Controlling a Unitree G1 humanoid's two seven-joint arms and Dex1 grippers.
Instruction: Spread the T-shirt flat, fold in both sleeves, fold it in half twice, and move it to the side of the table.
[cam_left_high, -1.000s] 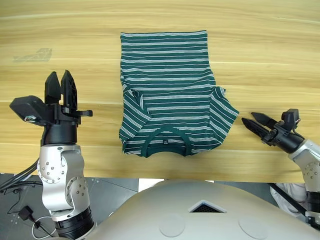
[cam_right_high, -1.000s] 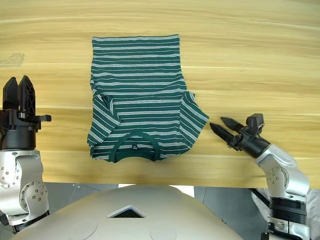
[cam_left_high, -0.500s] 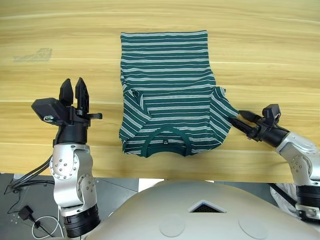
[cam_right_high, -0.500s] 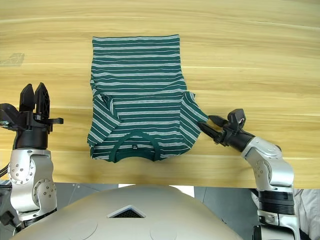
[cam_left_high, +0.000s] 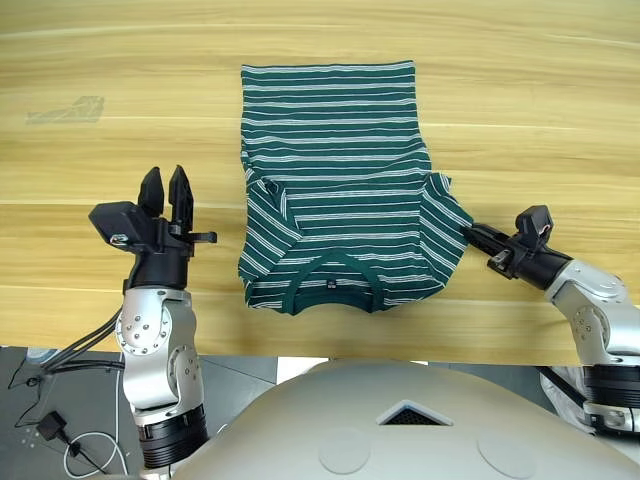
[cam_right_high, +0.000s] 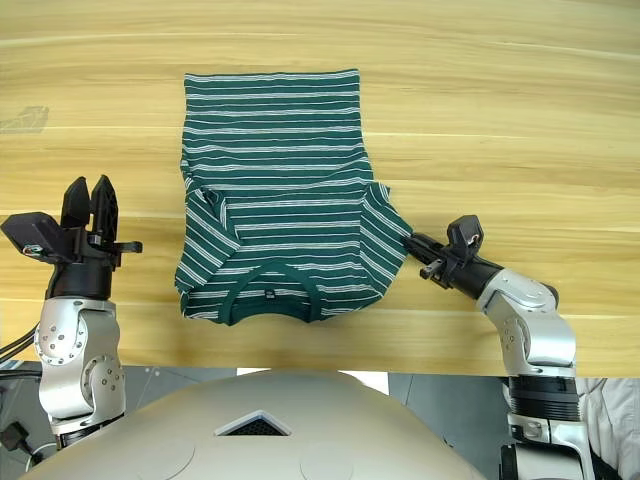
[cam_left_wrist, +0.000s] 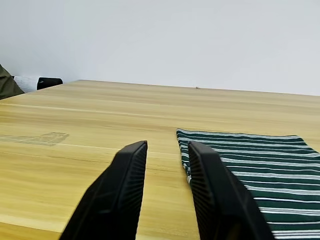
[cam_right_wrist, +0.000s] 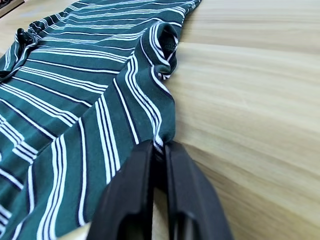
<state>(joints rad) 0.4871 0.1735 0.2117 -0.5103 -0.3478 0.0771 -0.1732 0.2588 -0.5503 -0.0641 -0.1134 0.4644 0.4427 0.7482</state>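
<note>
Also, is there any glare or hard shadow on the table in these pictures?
Left eye view: even light over the table, no hard shadow around the T-shirt. Right wrist view: a mild pale sheen on the table beside the sleeve. Left wrist view: soft light, no glare on the table.

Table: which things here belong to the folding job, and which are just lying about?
Job: T-shirt; right claw, at its sleeve edge; left claw; table.
Lying about: pale mark on the tabletop; cables below the table edge.
</note>
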